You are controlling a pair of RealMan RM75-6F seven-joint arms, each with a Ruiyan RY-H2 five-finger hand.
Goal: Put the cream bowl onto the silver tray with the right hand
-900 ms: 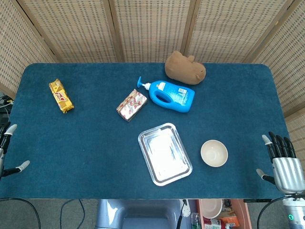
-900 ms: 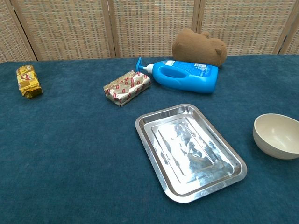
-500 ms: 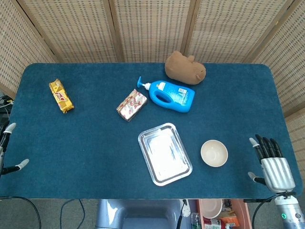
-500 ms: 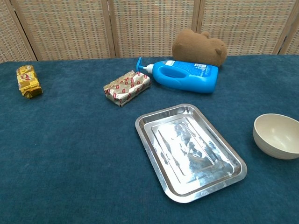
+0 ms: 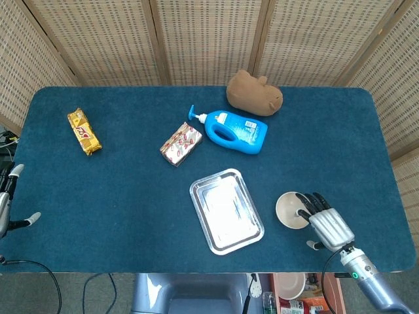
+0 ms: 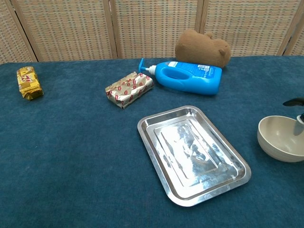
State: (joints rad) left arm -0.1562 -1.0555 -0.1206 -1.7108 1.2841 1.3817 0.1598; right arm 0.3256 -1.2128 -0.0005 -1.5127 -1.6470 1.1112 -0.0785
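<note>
- Right robot hand (image 5: pixel 324 222) at near desk (image 5: pixel 131 196) edge, over bowl (image 5: pixel 291 210), fingers apart, tips at or inside the rim; nothing gripped yet.
- Left robot hand (image 5: pixel 8 203) at far left edge, open, idle.
- Bowl sits on the desk just right of tray (image 5: pixel 226 210), not touching it.
- Risk: fingers press one rim side, so bowl tips or slides off the near edge.
- Risk: shallow rim pinch could slip mid-lift; bowl may clip the tray lip.
- Farther back: foil pack (image 5: pixel 181 143), blue bottle (image 5: pixel 232 130), gold snack (image 5: pixel 84 131), brown plush (image 5: pixel 254 93), well clear of the path.
</note>
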